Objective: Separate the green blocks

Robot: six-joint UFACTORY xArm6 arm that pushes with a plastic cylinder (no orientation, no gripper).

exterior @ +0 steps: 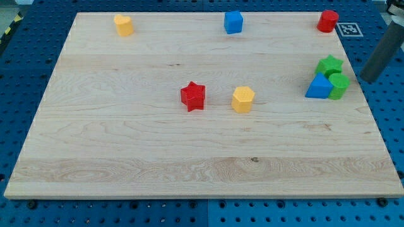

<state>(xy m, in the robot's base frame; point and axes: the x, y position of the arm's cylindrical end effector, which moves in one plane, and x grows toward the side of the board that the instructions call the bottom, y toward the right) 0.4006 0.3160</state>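
Wooden worktop [126, 145] on a blue perforated base. Green star block [329, 64] and green cylinder block [339, 85] sit clustered at the view's right, close to the right edge, touching or nearly touching each other; a blue triangular block [319, 87] is pressed against the cylinder's left side, just below the star. My tip [364, 78] is just right of the cluster, off or right at the worktop's right edge, apart from both greens; rod leans up toward the view's top right. No jaws on this rig, the rod holds nothing. Red star block [193, 96] and yellow hexagonal block [242, 99] lie mid-board, near each other, not touching. Along the top edge: yellow block [124, 25] left, blue block [233, 22] centre, red cylinder block [327, 21] at the right corner. Wide bare wood across the bottom half and left side. No containers in view.
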